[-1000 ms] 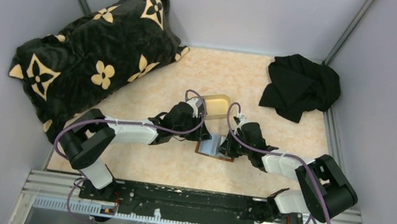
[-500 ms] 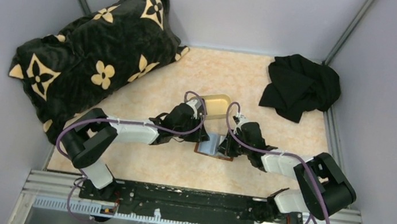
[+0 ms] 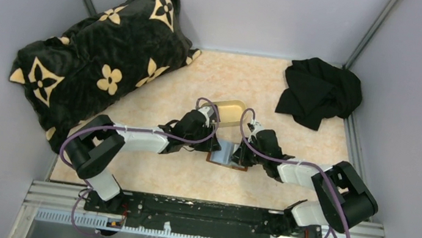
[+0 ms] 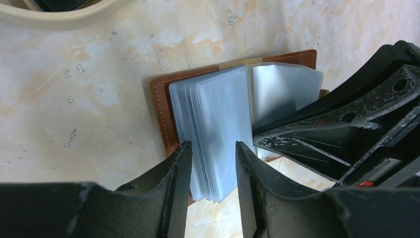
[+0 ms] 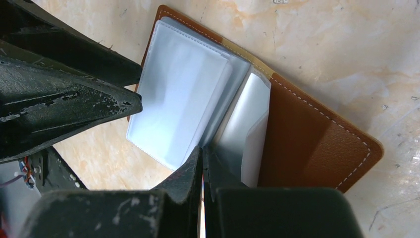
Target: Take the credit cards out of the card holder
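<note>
card holder (image 3: pixel 226 153) lies open and flat on the table (image 3: pixel 158 173), mid-table between both arms, just in front of the tan oval tray (image 3: pixel 232 102); brown leather-look cover with pale stitching along the edge, rounded corners; inside a stack of clear, pale blue-grey plastic sleeves (image 4: pixel 218 124) bound at the spine, most fanned onto one half, a couple lying over the other half; sleeves look glossy, whether they hold anything is not readable; left gripper (image 4: pixel 213 148) is over the near edge of the sleeve stack, jaws partly apart, a narrow-to-medium gap with the sleeves showing between the fingers, contact cannot be told; right gripper (image 5: pixel 203 153) has jaws pressed tight together, tip down among the sleeves near the middle fold, cannot tell if a sleeve is nipped; black flower-print pillow (image 3: pixel 107 50) far left, black cloth (image 3: pixel 319 93) far right, both well apart from the holder
</note>
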`<action>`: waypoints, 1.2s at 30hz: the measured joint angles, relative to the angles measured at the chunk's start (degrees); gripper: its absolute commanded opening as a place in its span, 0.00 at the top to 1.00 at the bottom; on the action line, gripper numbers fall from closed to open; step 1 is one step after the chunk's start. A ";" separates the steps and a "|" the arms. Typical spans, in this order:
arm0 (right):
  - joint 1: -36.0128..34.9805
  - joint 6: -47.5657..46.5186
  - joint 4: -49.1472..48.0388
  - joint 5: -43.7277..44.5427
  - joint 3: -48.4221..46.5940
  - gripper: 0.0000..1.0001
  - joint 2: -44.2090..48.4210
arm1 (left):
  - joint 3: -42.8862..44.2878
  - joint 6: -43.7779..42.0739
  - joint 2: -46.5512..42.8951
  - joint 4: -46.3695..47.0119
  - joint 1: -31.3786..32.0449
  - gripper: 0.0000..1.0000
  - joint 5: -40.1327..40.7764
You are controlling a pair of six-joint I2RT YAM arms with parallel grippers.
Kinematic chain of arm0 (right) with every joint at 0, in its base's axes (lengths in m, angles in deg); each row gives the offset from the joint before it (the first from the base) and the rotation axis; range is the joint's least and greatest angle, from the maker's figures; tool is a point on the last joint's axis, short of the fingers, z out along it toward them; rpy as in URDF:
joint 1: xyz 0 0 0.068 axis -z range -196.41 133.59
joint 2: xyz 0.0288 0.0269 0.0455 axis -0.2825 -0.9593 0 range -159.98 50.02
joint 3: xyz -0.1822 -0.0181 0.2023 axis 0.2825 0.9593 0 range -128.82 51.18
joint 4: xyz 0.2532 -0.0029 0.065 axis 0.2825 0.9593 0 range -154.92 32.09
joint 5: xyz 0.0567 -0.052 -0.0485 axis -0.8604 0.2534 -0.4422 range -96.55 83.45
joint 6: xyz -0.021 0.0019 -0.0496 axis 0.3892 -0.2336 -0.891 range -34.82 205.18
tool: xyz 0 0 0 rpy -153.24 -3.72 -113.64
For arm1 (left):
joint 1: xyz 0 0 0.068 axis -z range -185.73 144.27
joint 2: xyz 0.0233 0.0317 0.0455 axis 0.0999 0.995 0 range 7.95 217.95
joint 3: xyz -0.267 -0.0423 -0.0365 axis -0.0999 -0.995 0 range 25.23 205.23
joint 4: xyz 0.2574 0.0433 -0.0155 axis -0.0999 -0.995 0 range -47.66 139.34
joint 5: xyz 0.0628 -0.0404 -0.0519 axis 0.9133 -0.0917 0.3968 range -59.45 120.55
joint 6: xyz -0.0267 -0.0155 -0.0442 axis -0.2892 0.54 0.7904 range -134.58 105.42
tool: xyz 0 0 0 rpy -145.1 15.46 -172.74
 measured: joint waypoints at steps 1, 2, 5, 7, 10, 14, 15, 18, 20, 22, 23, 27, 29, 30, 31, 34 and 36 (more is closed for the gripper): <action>0.00 0.00 -0.22 -0.04 0.00 1.00 -0.15 | 0.00 0.00 0.00 0.11 -0.02 0.57 -0.22; 0.00 0.00 -0.31 -0.07 0.00 1.00 -0.20 | 0.00 0.00 0.00 0.20 -0.07 0.57 -0.44; 0.00 0.02 -0.66 -0.24 0.02 1.00 -0.44 | 0.00 0.02 0.04 0.46 -0.13 0.57 -0.85; 0.00 0.02 -0.72 -0.26 0.02 1.00 -0.44 | 0.02 0.13 0.46 1.03 -0.13 0.58 -1.05; 0.00 0.04 -0.79 -0.28 0.04 1.00 -0.44 | 0.00 0.63 1.46 2.29 -0.20 0.58 -1.86; 0.02 0.31 -1.05 -0.31 0.13 1.00 -0.50 | 0.00 1.42 1.99 3.96 -0.26 0.58 -2.89; 0.04 0.37 -1.25 -0.33 0.24 1.00 -0.52 | 0.00 1.64 2.01 4.24 -0.26 0.58 -3.08; 0.07 0.46 -1.97 -0.39 0.57 1.00 -0.55 | 0.00 2.19 2.03 5.60 -0.26 0.59 -3.82; 0.04 0.46 -2.40 -0.39 0.79 1.00 -0.55 | 0.00 2.54 2.03 6.64 -0.37 0.59 -4.20; 0.07 0.48 -2.62 -0.42 0.85 1.00 -0.59 | 0.02 3.02 2.03 7.72 -0.50 0.59 -4.72; 0.07 0.48 -2.69 -0.44 0.85 1.00 -0.63 | 0.02 3.19 2.03 8.13 -0.52 0.60 -4.98; 0.07 0.48 -2.73 -0.46 0.85 1.00 -0.63 | 0.02 3.76 2.01 10.03 -0.52 0.66 -5.79; 0.04 0.48 -2.71 -0.50 0.85 1.00 -0.63 | 0.02 4.04 1.99 10.71 -0.52 0.79 -6.16; 0.04 0.48 -2.71 -0.61 0.85 1.00 -0.61 | 0.04 4.31 1.97 11.04 -0.52 0.88 -6.36; 0.04 0.48 -2.62 -0.66 0.85 1.00 -0.57 | 0.09 4.57 1.92 11.43 -0.52 0.95 -6.86; 0.04 0.33 -0.94 -0.35 0.85 1.00 0.61 | 0.22 4.94 1.92 12.17 -0.22 1.00 -8.48; 0.02 0.11 1.22 0.31 0.85 1.00 2.05 | 0.22 5.03 1.99 12.46 0.13 1.00 -9.64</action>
